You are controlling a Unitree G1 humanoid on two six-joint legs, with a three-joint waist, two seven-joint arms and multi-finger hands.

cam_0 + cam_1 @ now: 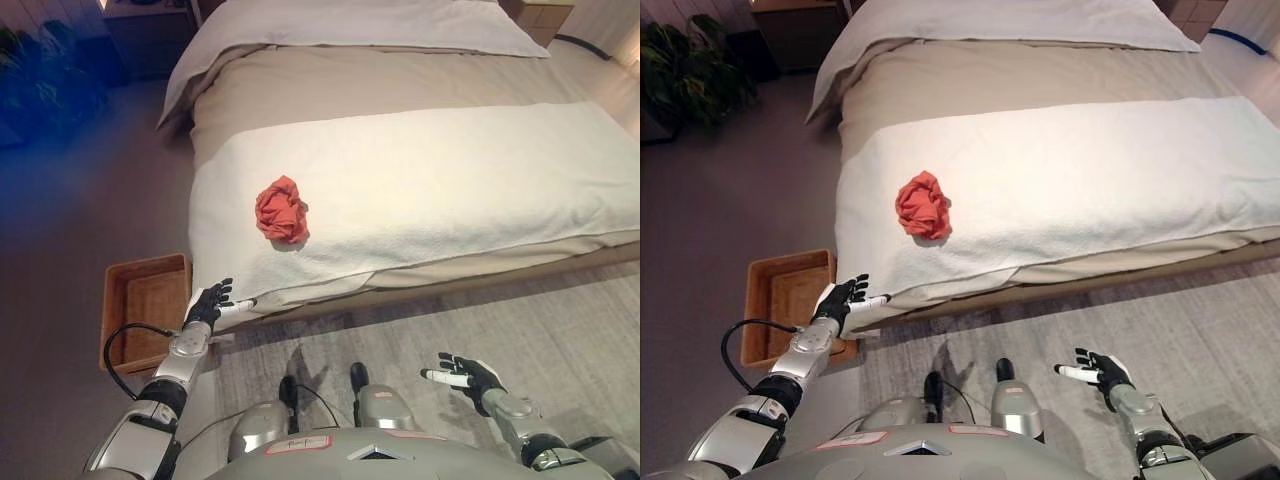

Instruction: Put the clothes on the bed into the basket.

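A crumpled coral-red cloth (282, 210) lies bunched on the white textured blanket (440, 190) that we see spread across the foot of the wide bed (330, 85), toward the blanket's left part and well back from its near edge. Nothing touches the cloth. Down on the grey floor (70, 220), tucked against the bed's near left corner, stands the shallow rectangular woven brown basket (140, 300), and we find nothing inside it.

The robot's left hand (212, 303) hovers between the basket and the blanket's hanging corner, its dark fingers spread and relaxed, grasping nothing; from here we cannot tell whether the fingertips brush the fabric. The right hand (462, 375) hangs low over the pale grey rug (560, 330) at the bed's foot, well apart from the cloth, fingers likewise splayed and empty.

Beyond the blanket we see a beige cover and a white duvet (360, 25) toward the head of the bed. A dark leafy plant (690, 65) stands on the floor at far left.
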